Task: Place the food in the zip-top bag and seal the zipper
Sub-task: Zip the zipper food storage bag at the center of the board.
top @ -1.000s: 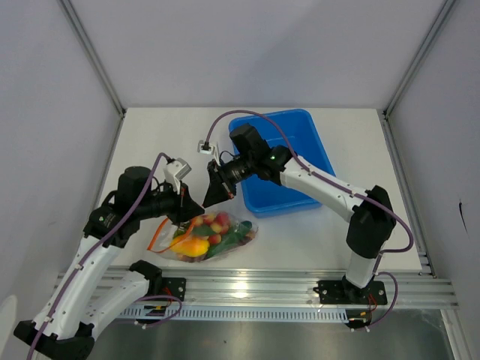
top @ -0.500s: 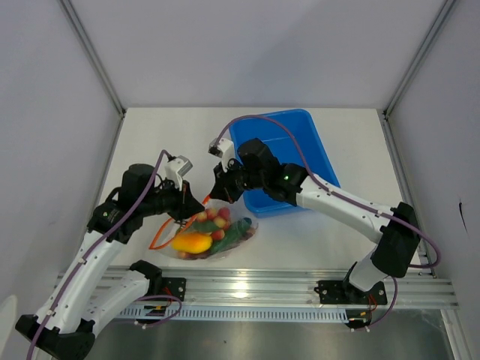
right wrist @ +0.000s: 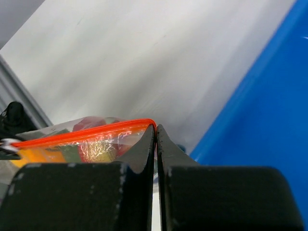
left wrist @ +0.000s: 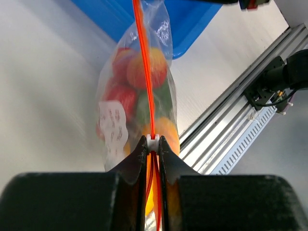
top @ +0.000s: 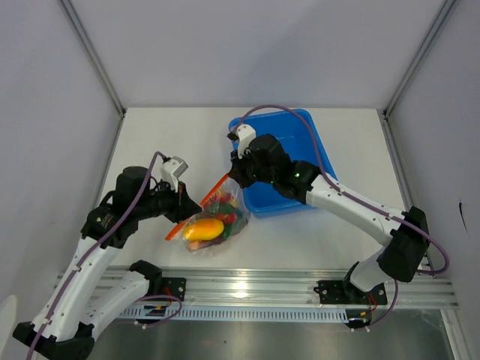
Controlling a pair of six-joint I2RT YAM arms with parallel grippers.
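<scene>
The zip-top bag (top: 222, 225) hangs just above the table between my two grippers, with the food (top: 204, 229) inside it: an orange-yellow piece, red fruits and green pieces. The orange-red zipper (top: 206, 198) is stretched taut along its top edge. My left gripper (top: 184, 215) is shut on the white slider on the zipper (left wrist: 152, 141); the strip runs away from its jaws (left wrist: 144, 72). My right gripper (top: 231, 180) is shut on the far corner of the bag at the end of the zipper (right wrist: 155, 127). The food (left wrist: 144, 72) shows through the plastic below the strip.
A blue plastic bin (top: 300, 142) stands right behind the right gripper, its wall (right wrist: 269, 96) close beside the fingers. The aluminium rail (top: 300, 283) with both arm bases runs along the near table edge.
The bag was already held up by its zipper. The right gripper has closed on the bag's far corner, and the zipper is pulled straight between the grippers.
</scene>
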